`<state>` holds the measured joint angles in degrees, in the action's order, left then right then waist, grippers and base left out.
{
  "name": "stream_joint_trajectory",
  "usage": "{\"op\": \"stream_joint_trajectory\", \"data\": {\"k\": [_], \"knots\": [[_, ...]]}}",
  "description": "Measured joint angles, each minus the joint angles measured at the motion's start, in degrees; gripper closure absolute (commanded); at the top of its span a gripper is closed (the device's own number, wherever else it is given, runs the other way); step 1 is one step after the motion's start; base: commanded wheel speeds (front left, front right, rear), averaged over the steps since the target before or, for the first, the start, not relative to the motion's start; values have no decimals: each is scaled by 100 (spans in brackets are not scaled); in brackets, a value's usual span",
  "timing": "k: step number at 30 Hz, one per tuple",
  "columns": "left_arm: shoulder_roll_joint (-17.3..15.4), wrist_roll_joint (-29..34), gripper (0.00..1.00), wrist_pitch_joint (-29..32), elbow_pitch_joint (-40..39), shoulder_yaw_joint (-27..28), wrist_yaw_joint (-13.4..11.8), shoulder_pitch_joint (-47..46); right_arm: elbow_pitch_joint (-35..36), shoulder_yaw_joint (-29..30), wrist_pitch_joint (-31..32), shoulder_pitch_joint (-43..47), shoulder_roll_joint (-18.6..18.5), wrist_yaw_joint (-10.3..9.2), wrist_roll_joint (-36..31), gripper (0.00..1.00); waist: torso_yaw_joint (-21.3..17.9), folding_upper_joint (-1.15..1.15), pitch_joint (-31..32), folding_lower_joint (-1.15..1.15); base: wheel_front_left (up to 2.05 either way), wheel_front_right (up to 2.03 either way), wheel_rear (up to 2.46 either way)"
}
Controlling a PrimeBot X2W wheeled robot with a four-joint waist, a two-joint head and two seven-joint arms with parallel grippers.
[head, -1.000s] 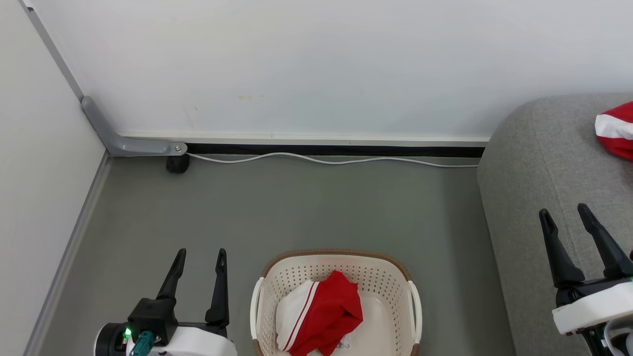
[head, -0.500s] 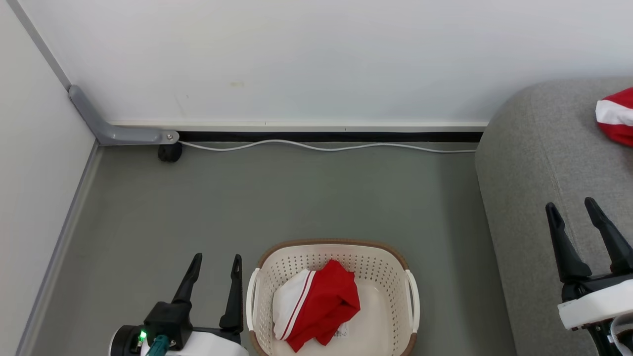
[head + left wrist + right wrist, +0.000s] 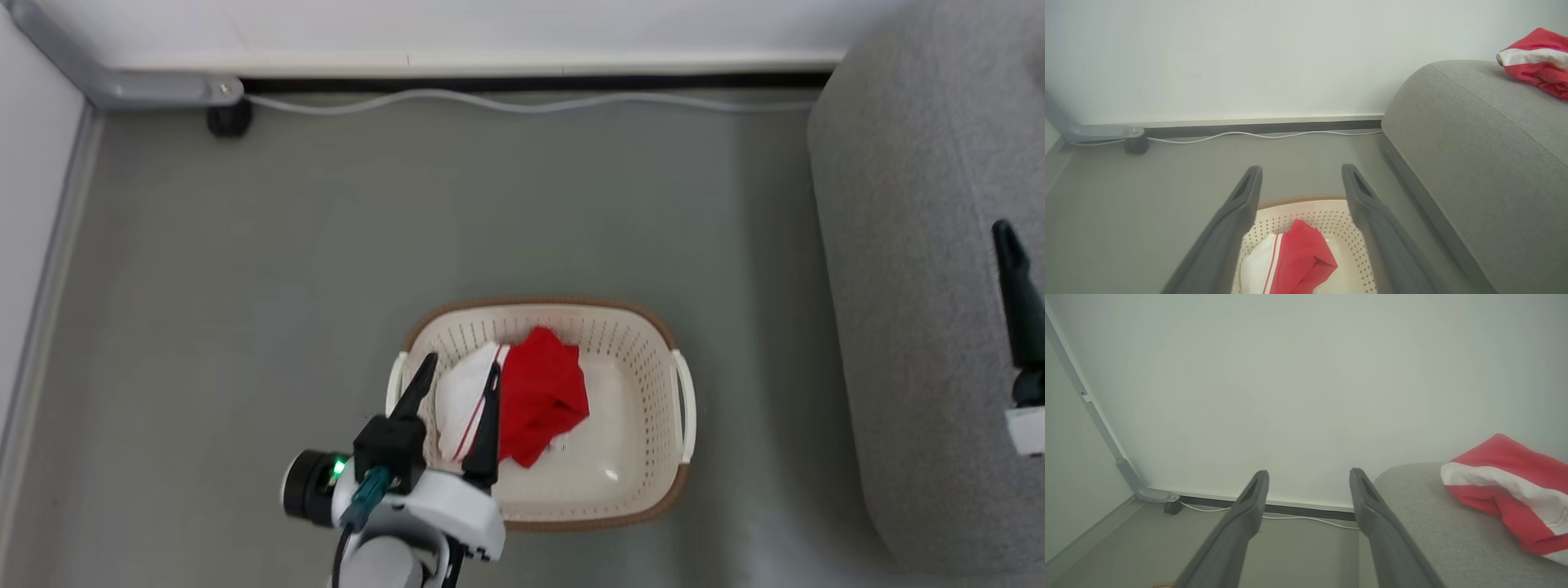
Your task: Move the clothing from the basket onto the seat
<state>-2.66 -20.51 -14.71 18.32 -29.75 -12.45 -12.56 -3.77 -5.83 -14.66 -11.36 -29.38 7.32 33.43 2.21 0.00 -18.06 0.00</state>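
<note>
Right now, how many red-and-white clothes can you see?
2: a crumpled garment in the laundry basket, a second garment on the grey seat. Others may hide underneath.

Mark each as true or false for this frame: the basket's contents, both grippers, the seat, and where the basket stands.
1. A red and white garment lies in the basket. True.
2. The left gripper is shut on that garment. False: its jaws stand open over the basket, holding nothing.
3. The seat is bare. False: a second garment, red with a white band, lies on it.
4. The right gripper is open and holds nothing. True.
5. The basket stands on the seat. False: it stands on the floor beside the seat.
</note>
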Motion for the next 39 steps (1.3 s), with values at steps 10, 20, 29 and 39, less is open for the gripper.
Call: {"op": "stream_joint_trajectory", "data": {"k": [10, 20, 29, 39], "knots": [[11, -779, 0, 0, 1029, -1037, -327, -1431, 516, 151, 0, -553, -421, 0, 260, 0, -138, 0, -1224, 0, 0, 0, 0], [15, -1510, 0, 0, 2196, -1715, -480, -2647, 1006, 199, 0, -1217, -515, 0, 459, 0, -440, 0, -2281, 0, 0, 0, 0], [15, -2060, 0, 0, 3089, -2332, -577, -3504, 1290, 210, 0, -1584, -563, 0, 515, 0, -731, 0, -3124, 0, 0, 0, 0], [9, -2625, 0, -1, 3823, -3010, -740, -4339, 1477, 283, 0, -1771, -609, 1, 515, 0, -961, -1, -3802, 0, 0, 0, 0]]}}
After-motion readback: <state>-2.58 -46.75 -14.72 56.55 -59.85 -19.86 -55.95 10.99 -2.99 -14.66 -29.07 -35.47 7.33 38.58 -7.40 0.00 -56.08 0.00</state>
